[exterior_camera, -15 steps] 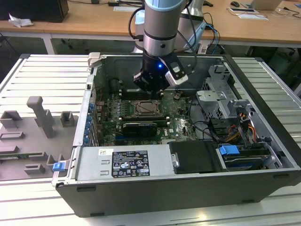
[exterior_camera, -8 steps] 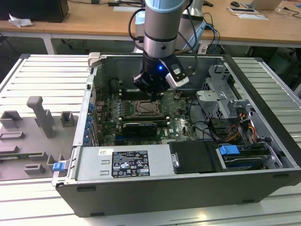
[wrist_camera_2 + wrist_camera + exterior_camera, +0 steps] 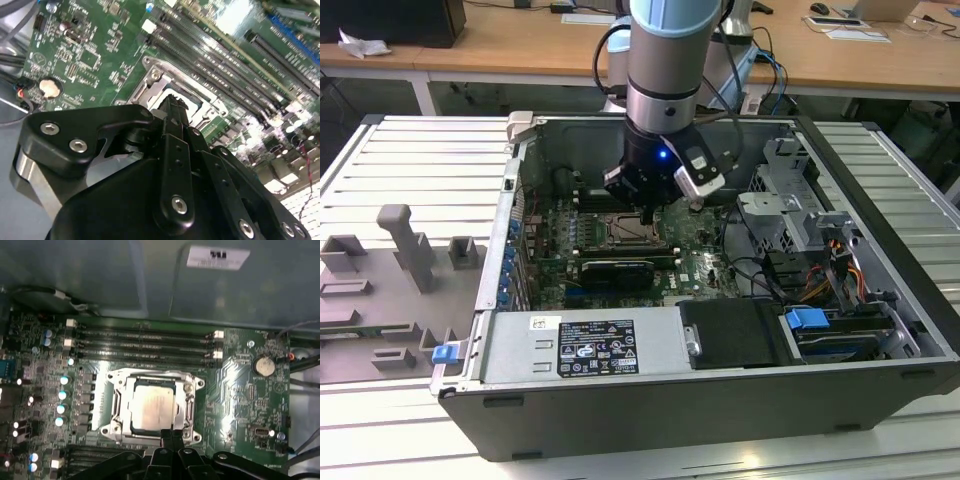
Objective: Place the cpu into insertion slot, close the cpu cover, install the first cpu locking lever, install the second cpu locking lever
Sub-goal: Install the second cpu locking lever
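Gripper (image 3: pixel 647 213) hangs low inside the open computer case (image 3: pixel 880 250), fingertips right over the insertion slot (image 3: pixel 632 229) on the green motherboard (image 3: pixel 705 262); jaws look pinched together with nothing between them, seen best in the second wrist view (image 3: pixel 172 107). In the first wrist view the cpu (image 3: pixel 152 407) already sits in the insertion slot (image 3: pixel 116 402), pale metal top facing up, and the cpu cover (image 3: pixel 151 379) lies flat around it like a frame, so seating and closing look done. The gripper (image 3: pixel 169 432) is at the edge of the socket nearest the camera, likely where a locking lever runs, but I can't make out either lever or whether it is hooked. Risks, as a judgement: the closed tip pushing down or sideways off the lever could slip onto the cpu top or scrape the cover; a lever pressed before the cover is fully flat could load the chip unevenly and bend socket pins; a slip toward the memory slots (image 3: pixel 145 342) or the small capacitors (image 3: pixel 62 395) beside the socket could knock parts. Writing: a white label (image 3: pixel 595 347) on the power supply box and a white sticker (image 3: pixel 217 257) on the case wall both carry dark print; I can't read either.
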`<state>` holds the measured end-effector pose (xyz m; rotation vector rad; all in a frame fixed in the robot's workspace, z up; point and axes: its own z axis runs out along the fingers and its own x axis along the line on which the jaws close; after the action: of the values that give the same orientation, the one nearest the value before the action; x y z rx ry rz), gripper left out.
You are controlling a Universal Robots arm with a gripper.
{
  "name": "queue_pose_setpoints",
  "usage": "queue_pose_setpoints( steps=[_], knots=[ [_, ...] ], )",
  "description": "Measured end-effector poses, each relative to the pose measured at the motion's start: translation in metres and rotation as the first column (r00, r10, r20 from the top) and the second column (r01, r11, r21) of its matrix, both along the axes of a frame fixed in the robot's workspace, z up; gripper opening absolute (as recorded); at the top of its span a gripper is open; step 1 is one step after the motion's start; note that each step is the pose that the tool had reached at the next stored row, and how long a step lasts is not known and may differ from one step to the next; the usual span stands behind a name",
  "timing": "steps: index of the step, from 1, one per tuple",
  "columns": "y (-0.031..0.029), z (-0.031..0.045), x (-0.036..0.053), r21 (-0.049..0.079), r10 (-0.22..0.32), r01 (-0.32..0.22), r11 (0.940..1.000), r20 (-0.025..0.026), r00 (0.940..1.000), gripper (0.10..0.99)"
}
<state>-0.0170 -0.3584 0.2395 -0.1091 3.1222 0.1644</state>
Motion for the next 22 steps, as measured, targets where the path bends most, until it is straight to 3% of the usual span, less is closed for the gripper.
queue_pose_setpoints(
  steps=[4, 7, 9, 11, 15, 18, 22],
  knots=[
    [-0.0119, -0.0018, -0.0010, 0.003, 0.000, 0.000, 1.0000, 0.0001, 1.0000, 0.106],
    [-0.0162, -0.0019, -0.0113, 0.005, 0.000, 0.000, 1.0000, 0.0000, 1.0000, 0.106],
    [-0.0179, -0.0021, -0.0182, 0.006, 0.000, 0.000, 1.0000, 0.0001, 1.0000, 0.106],
    [-0.0198, -0.0033, -0.0327, 0.007, 0.000, 0.000, 1.0000, 0.0001, 1.0000, 0.106],
    [-0.0200, -0.0127, -0.0345, 0.008, 0.001, -0.001, 1.0000, -0.0012, 1.0000, 0.106],
    [-0.0221, -0.0153, -0.0379, 0.024, 0.004, -0.004, 0.9997, -0.0012, 1.0000, 0.106],
    [-0.0238, -0.0175, -0.0424, 0.038, 0.005, -0.005, 0.9993, -0.0012, 1.0000, 0.106]
  ],
)
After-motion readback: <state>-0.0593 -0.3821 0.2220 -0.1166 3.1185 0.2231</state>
